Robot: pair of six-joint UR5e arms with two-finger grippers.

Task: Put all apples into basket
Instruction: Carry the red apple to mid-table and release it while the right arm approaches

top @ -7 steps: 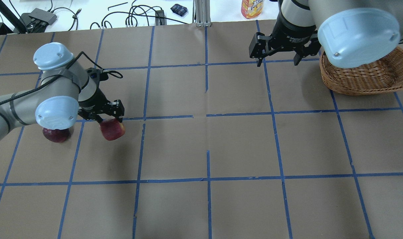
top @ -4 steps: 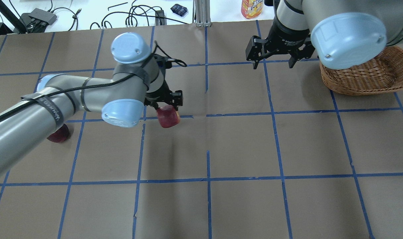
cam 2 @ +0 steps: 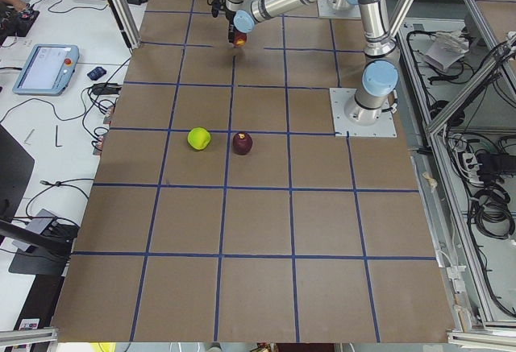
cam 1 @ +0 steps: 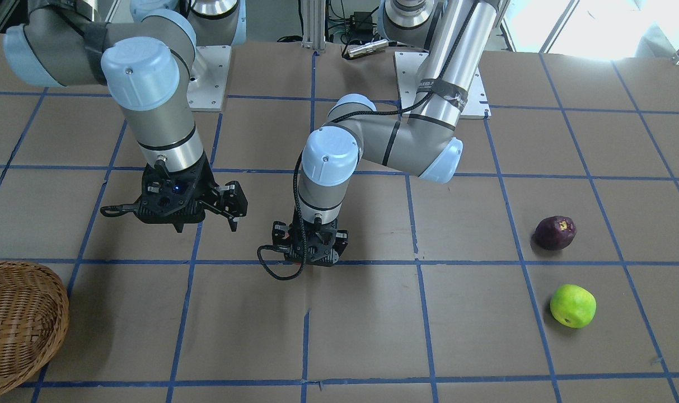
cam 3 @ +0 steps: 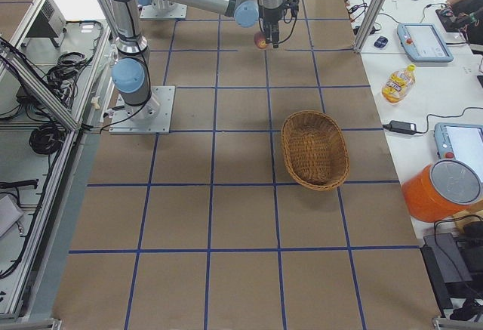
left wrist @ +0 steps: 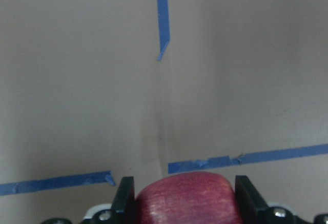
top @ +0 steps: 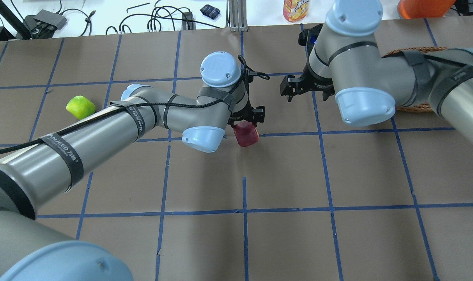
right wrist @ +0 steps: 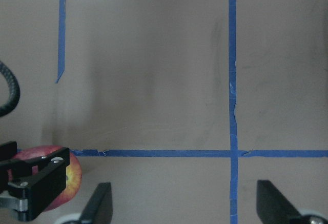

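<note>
The left claw (left wrist: 185, 199) points straight down and is clamped on the red apple (top: 247, 135), with one black finger (left wrist: 125, 199) on each side. The apple hangs under the claw. Its skin is smooth with fine streaks, and a yellowish patch faces the right claw (right wrist: 184, 208). That claw hangs near, its fingers spread wide. The apple is round, so no long axis shows. The oval woven basket (cam 3: 302, 160) lies beyond the right claw. The purple apple (cam 1: 555, 234), with its pale scarred end up, and the glossy green apple (cam 1: 572, 305) lie well apart from the left claw.
</note>
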